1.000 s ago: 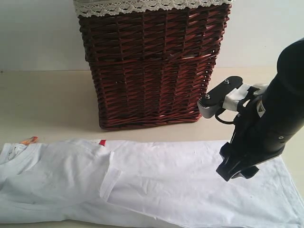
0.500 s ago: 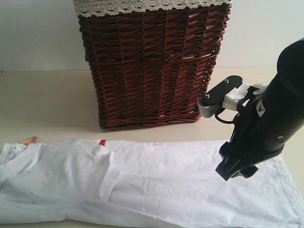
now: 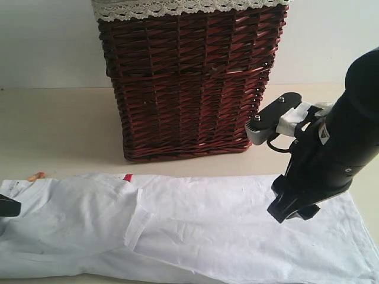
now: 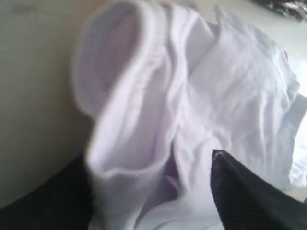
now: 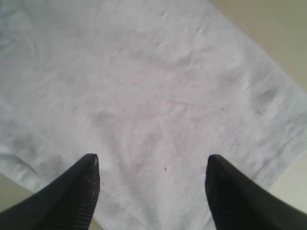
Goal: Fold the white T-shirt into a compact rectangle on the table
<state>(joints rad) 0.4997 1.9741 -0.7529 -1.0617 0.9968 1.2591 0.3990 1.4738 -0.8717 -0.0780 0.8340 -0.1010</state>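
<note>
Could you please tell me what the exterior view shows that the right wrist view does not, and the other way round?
Only the exterior view: the basket behind the T-shirt, the shirt's collar end, and the right arm from outside. Only the right wrist view: the right gripper with its fingertips spread apart over flat fabric. Both: the T-shirt's hem end lying on the table.

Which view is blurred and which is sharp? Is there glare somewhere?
Left wrist view: strongly blurred, the shirt collar is a soft smear. Right wrist view: fairly sharp, the gripper fingers show clear ridges, light is even. Exterior view: sharp on the basket, the shirt looks slightly washed out, no hard glare.
</note>
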